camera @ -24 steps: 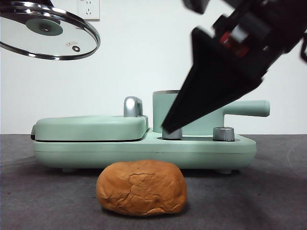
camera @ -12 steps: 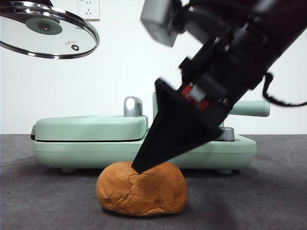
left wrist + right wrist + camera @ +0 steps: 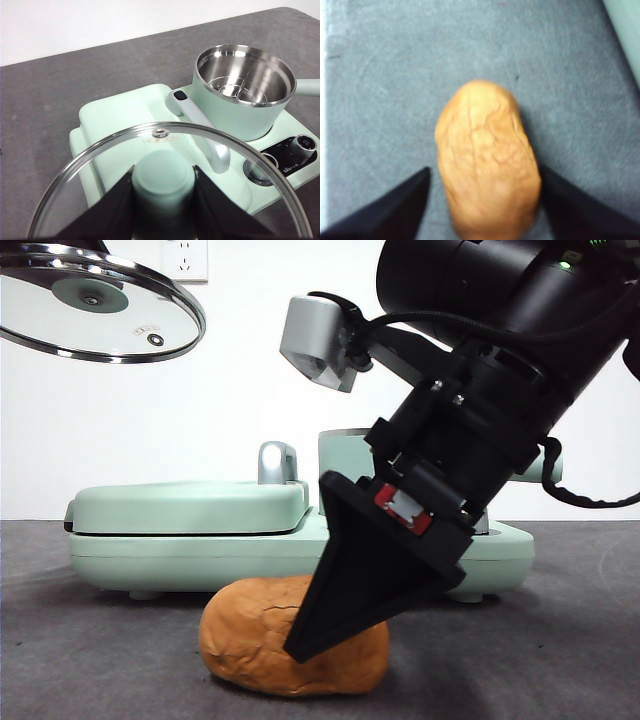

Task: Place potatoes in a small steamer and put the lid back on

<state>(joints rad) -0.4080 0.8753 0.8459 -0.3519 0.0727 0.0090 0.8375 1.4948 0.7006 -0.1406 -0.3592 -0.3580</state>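
Grey table under a white wall: my right pincer straddles the potato, jaws apart.
Potato lies before the steamer; it looks light and firm, so I'd grip its narrow flanks. Only my left wrist view shows the pot empty and the left pincer clamped on the lid knob.

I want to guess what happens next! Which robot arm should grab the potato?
The right one. Its claw is open with a jaw on each side of the potato, while the left claw is busy holding the lid by its knob.
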